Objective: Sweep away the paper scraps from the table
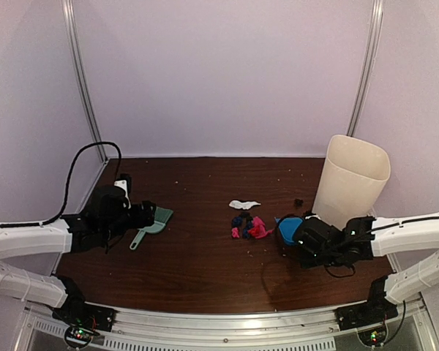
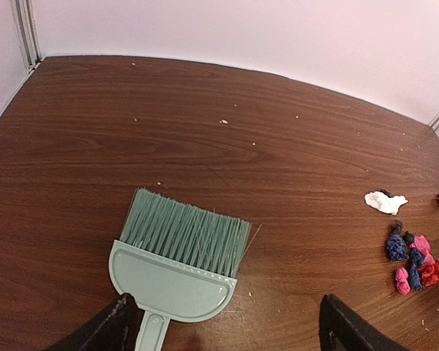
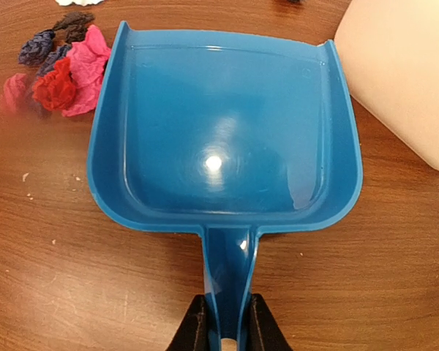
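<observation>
The paper scraps [image 1: 247,225] lie in a pink, red and dark blue clump mid-table, with a white scrap [image 1: 244,204] behind them and a black bit [image 1: 298,202] to the right. In the left wrist view they lie far right [image 2: 413,259], in the right wrist view upper left [image 3: 58,69]. My right gripper [image 3: 228,322] is shut on the handle of a blue dustpan [image 3: 227,131], which rests on the table [image 1: 197,263] just right of the clump. My left gripper [image 2: 227,333] is open over a teal brush [image 2: 179,256]; the handle lies beside its left finger [image 2: 121,325].
A tall cream bin [image 1: 351,179] stands at the back right, close behind the dustpan, and shows at the right in the right wrist view [image 3: 402,73]. Tiny pale crumbs speckle the wood. A black cable [image 1: 77,164] loops at the left wall.
</observation>
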Controlling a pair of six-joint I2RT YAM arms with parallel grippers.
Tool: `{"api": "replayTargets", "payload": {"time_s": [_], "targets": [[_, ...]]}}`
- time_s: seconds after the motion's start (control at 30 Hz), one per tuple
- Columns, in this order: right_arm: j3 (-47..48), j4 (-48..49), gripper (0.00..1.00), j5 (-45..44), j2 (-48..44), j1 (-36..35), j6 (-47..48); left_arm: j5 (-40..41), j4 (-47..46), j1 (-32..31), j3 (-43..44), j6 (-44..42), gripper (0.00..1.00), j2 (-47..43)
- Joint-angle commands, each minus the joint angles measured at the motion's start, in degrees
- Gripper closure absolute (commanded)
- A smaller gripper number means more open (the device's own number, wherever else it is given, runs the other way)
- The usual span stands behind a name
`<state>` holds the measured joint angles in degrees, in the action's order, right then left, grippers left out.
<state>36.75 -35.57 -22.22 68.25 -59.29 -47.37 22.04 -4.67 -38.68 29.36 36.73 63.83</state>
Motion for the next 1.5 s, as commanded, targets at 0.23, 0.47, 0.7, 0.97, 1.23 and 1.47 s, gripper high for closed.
{"api": "replayTargets", "payload": {"time_s": [0.23, 0.47, 0.7, 0.97, 1.23, 1.47], "targets": [[-4.0, 5.0, 0.76, 1.1, 5.9, 1.6, -0.6, 1.6, -2.1, 0.3, 0.0, -0.8, 0.13, 1.3], [0.1, -0.5, 0.45, 2.4, 5.7, 1.5, -1.9, 5.1, -0.8, 0.4, 0.4, 0.3, 0.12, 2.6], [6.9, -2.8, 0.28, 4.4, -1.8, 0.9, -1.0, 5.4, 0.1, 2.6, 0.3, 2.0, 0.11, 3.7], [12.9, 29.7, 0.27, 20.3, 8.3, 0.2, 6.9, 2.7, -1.5, 5.2, -0.8, 4.1, 0.11, 5.9], [41.9, 38.5, 0.25, 32.3, 42.6, 1.6, 9.1, 1.0, -4.0, 7.6, -3.7, 4.8, 0.12, 4.1], [58.5, 39.3, 0.2, 34.7, 59.4, 3.9, 3.5, -7.4, -9.1, 13.1, -6.6, 5.6, 0.15, 5.6]]}}
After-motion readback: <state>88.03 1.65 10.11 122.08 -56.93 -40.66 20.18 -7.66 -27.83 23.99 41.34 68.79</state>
